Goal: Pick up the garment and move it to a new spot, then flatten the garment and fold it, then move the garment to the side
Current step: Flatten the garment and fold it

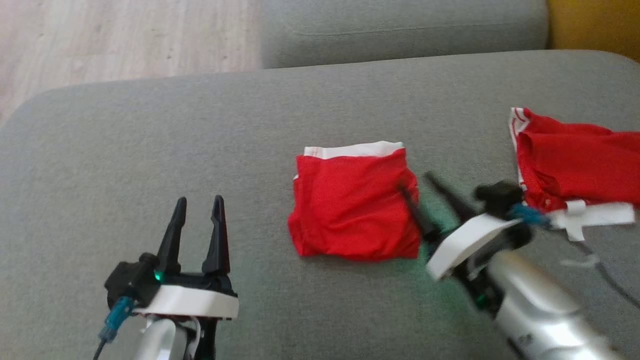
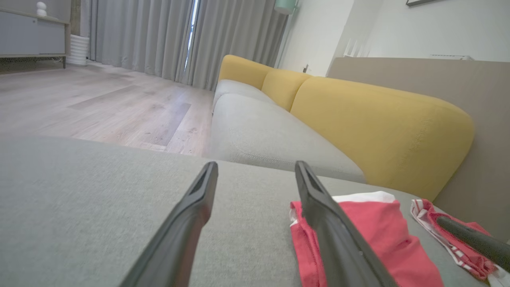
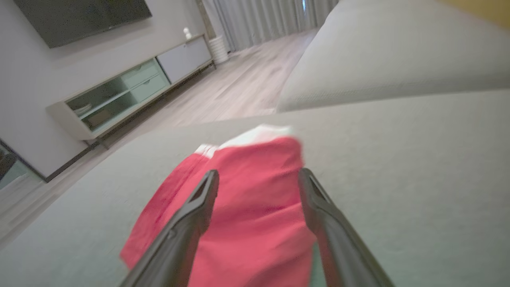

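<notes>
Soft, even daylight enters through the grey curtains (image 2: 167, 36), leaving only faint shadows on the grey sofa cushion (image 1: 250, 125). Motion blur smears the right gripper (image 1: 414, 181) and its forearm (image 1: 540, 310) in the head view, where a green glow tints the cushion beside it. The right wrist view is soft overall.

The garment (image 1: 355, 205), red with a white band (image 1: 352, 149) along its far edge, is lying folded into a compact, roughly square packet near the middle of the grey sofa cushion (image 1: 200, 140). Its top is showing soft wrinkles, and its near edge is bulging slightly.
</notes>
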Tool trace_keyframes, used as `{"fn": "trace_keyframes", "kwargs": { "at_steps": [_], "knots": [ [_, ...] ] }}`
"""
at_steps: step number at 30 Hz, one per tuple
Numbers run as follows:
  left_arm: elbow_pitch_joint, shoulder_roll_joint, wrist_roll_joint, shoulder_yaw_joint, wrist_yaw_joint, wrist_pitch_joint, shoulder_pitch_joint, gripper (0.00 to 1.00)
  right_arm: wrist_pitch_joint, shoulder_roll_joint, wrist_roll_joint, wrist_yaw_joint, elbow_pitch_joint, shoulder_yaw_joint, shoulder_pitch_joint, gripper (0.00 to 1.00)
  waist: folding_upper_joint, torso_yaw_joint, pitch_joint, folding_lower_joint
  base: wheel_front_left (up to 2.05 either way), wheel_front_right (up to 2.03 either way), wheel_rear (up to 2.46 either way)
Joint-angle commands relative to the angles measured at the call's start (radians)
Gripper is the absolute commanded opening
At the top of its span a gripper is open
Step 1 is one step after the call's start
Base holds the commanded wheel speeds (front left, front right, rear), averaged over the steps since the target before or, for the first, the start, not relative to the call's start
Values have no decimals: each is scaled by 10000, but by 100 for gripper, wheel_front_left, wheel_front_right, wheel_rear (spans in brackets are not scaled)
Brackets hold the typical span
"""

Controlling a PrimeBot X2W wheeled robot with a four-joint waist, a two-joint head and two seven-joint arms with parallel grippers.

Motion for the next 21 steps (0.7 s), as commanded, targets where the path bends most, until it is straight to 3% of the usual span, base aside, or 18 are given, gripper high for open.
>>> {"fn": "trace_keyframes", "kwargs": {
  "at_steps": [1, 5, 6, 7, 12, 15, 21],
  "knots": [
    [-617, 37, 25, 442, -11, -82, -378, 100, -283, -193, -639, -7, -442, -865, -169, 100, 0, -264, 2, 0, 0, 0, 0],
    [-1241, 37, -16, 451, -26, -82, -403, 100, -342, -140, -2237, -7, -1276, -3199, 364, 100, 0, -525, 42, 0, 0, 0, 0],
    [-1241, 37, -16, 451, -26, -82, -403, 100, -342, -140, -2237, -7, -1276, -3199, 364, 100, 0, -525, 42, 0, 0, 0, 0],
    [-1380, 37, 0, 434, -31, -82, -399, 100, -344, -73, -2885, -7, -1593, -3830, 581, 100, 0, -575, 61, 0, 0, 0, 0],
    [-1665, 37, 19, 429, -48, -82, -308, 100, -347, 1009, -5338, -7, -3307, -6218, 2005, 100, 0, -759, 140, 0, 0, 0, 0],
    [-1590, 37, 26, 373, -54, -82, -287, 100, -348, 1450, -6007, -7, -3837, -6897, 2704, 100, 0, -777, 168, 0, 0, 0, 0],
    [-1335, 37, -17, 160, -63, -82, -294, 100, -349, 1702, -6467, -7, -4235, -7219, 3212, 100, 0, -651, 262, 0, 0, 0, 0]
  ]
}}
